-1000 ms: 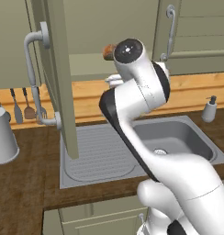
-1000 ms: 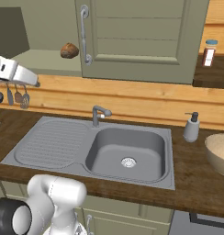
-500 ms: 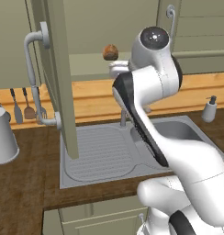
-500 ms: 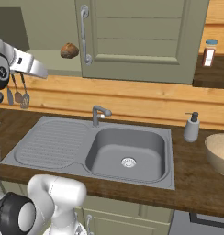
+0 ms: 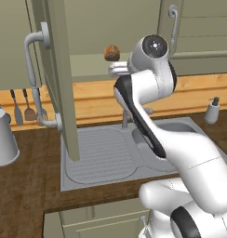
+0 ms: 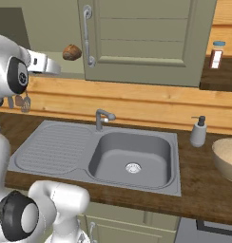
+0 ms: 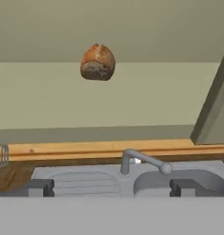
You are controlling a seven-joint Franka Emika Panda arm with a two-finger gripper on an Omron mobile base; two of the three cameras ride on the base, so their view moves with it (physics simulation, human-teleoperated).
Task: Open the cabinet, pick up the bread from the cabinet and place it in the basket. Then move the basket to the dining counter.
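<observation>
With the cabinet (image 5: pixel 59 83) door swung open, bread (image 7: pixel 98 62) sits on its shelf, untouched; fingers (image 7: pixel 111 187) spread wide, empty, aimed toward it above the sink (image 6: pixel 132 154); basket (image 6: pixel 227 159) on table at right

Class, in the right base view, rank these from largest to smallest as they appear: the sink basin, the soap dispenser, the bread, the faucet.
1. Sink basin
2. Soap dispenser
3. Faucet
4. Bread, though it sits farther back in the cabinet, which shrinks it.

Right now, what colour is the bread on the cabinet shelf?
Golden-brown, darker underneath; the bread shows best in the hand view.
</observation>
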